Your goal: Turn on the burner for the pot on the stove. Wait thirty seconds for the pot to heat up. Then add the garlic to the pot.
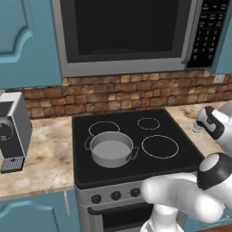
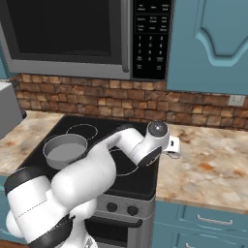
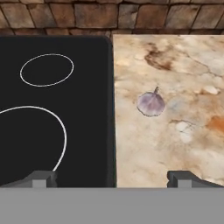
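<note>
Pot (image 1: 111,150) seated on front-left ring of stove (image 1: 181,156), interior bare; no garlic inside. Burner state cannot be told: no glow seen, knob positions too small to read. Garlic (image 3: 151,103) lying on marbled worktop (image 3: 175,144) just right of stove edge, well apart from pot, untouched. End effector (image 3: 111,177) poised above worktop edge beside stove, jaws spread wide, nothing held; garlic ahead of fingertips (image 3: 41,178), nearer right tip. Judged stage: approach to garlic. Left: grasp, carry over stove, release into pot.
</note>
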Controlling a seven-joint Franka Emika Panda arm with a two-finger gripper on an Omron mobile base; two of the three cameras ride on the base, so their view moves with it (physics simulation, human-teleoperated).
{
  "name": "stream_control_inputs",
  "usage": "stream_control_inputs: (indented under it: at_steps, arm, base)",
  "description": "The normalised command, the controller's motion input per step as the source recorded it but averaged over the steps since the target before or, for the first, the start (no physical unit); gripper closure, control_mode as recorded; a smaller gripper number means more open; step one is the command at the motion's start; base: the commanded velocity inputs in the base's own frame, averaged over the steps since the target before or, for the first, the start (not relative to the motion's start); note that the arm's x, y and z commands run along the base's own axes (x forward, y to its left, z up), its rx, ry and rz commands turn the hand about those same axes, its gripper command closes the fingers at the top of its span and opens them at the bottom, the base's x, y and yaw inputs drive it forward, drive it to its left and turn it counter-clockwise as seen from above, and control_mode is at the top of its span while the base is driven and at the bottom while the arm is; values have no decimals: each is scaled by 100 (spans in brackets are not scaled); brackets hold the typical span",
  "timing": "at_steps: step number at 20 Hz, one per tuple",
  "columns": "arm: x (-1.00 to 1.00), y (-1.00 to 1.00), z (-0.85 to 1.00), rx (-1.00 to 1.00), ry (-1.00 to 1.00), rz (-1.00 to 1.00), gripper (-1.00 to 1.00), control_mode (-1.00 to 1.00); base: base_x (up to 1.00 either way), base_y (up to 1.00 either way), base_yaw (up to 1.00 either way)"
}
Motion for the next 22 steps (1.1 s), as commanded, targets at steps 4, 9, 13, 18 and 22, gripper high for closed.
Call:
stream_control_inputs:
  at_steps: [4,9,13,18,22]
  arm:
    - [23,-22,-20,0,0,0,-100,-100]
    - [23,-35,-30,0,8,-3,-100,-100]
    - [44,-16,-18,0,1,0,-100,-100]
    - [42,-25,-13,2,0,0,-100,-100]
    - [30,-24,-16,1,0,0,-100,-100]
  base:
    - [0,0,0]
    - [0,0,0]
    - [0,0,0]
    - [0,0,0]
    - [0,0,0]
